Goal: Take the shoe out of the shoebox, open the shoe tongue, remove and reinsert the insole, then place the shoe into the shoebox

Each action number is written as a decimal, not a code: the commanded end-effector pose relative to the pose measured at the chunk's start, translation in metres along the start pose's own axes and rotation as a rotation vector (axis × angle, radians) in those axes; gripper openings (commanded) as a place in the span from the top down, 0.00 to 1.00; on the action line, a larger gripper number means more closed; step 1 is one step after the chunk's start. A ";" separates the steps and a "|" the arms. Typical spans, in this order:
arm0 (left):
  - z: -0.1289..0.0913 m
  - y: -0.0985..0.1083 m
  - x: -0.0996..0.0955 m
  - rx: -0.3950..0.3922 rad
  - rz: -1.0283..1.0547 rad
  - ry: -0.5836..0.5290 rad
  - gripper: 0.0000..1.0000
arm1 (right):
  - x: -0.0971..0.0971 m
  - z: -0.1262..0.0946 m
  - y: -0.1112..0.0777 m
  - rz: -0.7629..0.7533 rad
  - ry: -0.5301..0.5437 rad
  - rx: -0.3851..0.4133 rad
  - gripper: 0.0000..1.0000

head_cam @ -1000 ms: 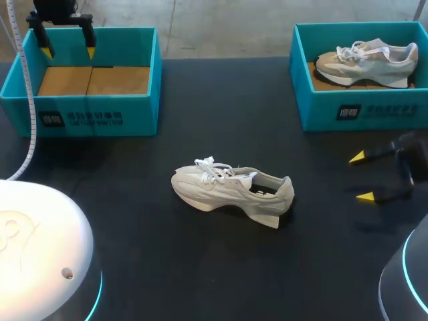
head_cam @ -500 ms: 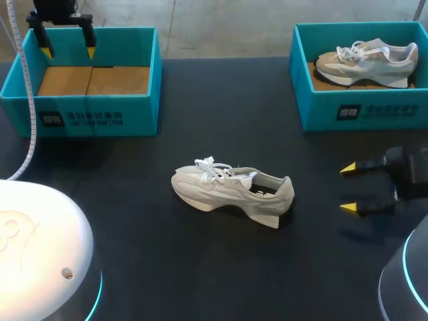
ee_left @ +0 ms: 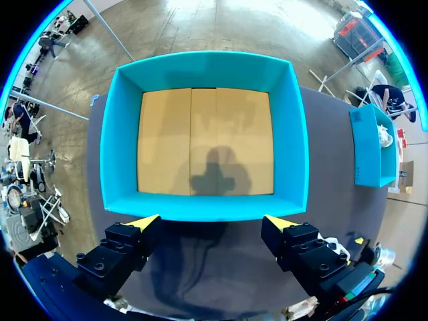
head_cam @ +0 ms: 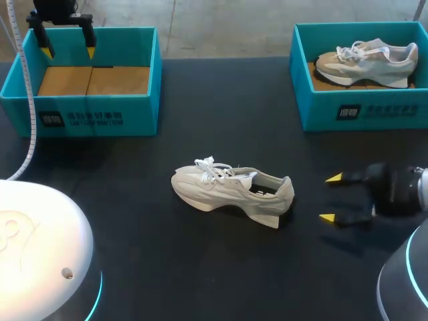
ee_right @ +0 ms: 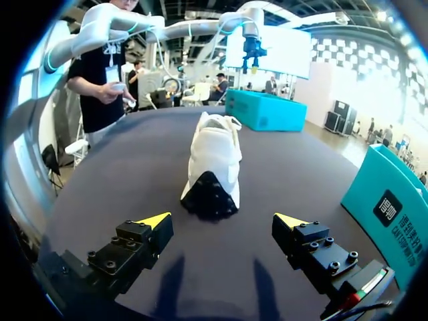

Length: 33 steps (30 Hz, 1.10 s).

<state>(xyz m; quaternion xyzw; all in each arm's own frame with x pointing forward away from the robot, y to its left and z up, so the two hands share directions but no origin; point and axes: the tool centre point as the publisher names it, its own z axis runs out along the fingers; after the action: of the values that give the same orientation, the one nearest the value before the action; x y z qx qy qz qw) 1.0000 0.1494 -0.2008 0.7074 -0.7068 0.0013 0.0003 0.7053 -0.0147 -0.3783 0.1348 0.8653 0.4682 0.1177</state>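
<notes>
The right shoebox (head_cam: 361, 110) ran off the edge, the right arm (head_cam: 409, 190) too. Inside the white shoe (head_cam: 231, 190), the insole could be made out.

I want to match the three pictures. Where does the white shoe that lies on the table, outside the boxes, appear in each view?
Head view: the shoe lies near the middle of the table, with the right end effector beside its heel.
Left wrist view: I cannot make it out there.
Right wrist view: the shoe lies straight ahead of the end effector, heel toward it.
Shared landmark: the empty shoebox.
</notes>
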 end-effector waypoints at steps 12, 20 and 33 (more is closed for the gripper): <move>0.000 0.000 0.000 -0.001 0.000 -0.001 0.00 | 0.014 0.045 0.010 0.044 -0.060 -0.010 0.00; 0.000 0.000 0.000 -0.001 0.000 -0.001 0.00 | 0.017 0.053 0.014 0.058 -0.080 -0.022 0.00; 0.000 0.000 0.000 -0.001 0.000 -0.001 0.00 | 0.017 0.072 0.023 0.078 -0.100 -0.046 0.00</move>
<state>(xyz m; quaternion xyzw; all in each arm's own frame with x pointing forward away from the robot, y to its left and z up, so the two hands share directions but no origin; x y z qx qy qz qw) 1.0000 0.1494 -0.2008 0.7074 -0.7068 0.0013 0.0003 0.7131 0.0506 -0.3955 0.1855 0.8405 0.4886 0.1426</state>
